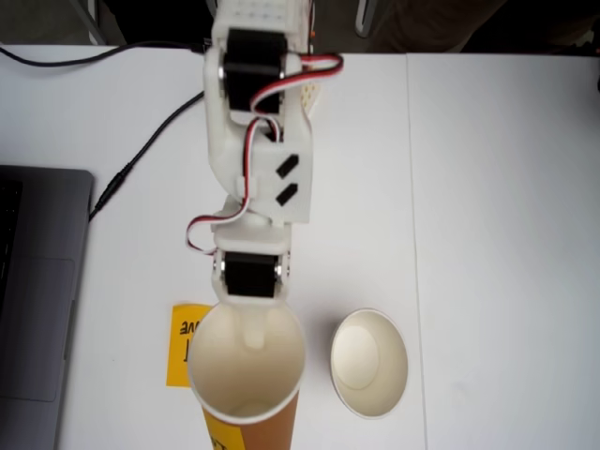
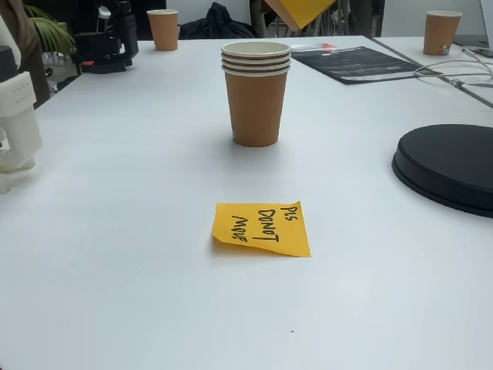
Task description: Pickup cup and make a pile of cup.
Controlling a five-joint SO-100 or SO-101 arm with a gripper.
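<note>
In a fixed view from above, my gripper (image 1: 251,323) is shut on the cup (image 1: 246,370). The cup hangs tilted, high above the table, so its cream-white inside looks large. One finger reaches down inside its rim. Its orange-brown wall and yellow patch show at the bottom edge. The low fixed view catches the cup's base (image 2: 302,9) at the top edge. The pile of cup (image 1: 370,363) stands on the table to the right of the held cup, apart from it. From the side the pile of cup (image 2: 256,92) shows stacked rims.
An orange sticky note (image 1: 180,345) lies partly under the held cup and reads "PLS DONT MOVE" on the sticky note (image 2: 262,229). A laptop (image 1: 37,281) and cable (image 1: 141,155) sit at left. A black disc (image 2: 451,166) lies right. Spare cups (image 2: 163,29) stand at the far edge.
</note>
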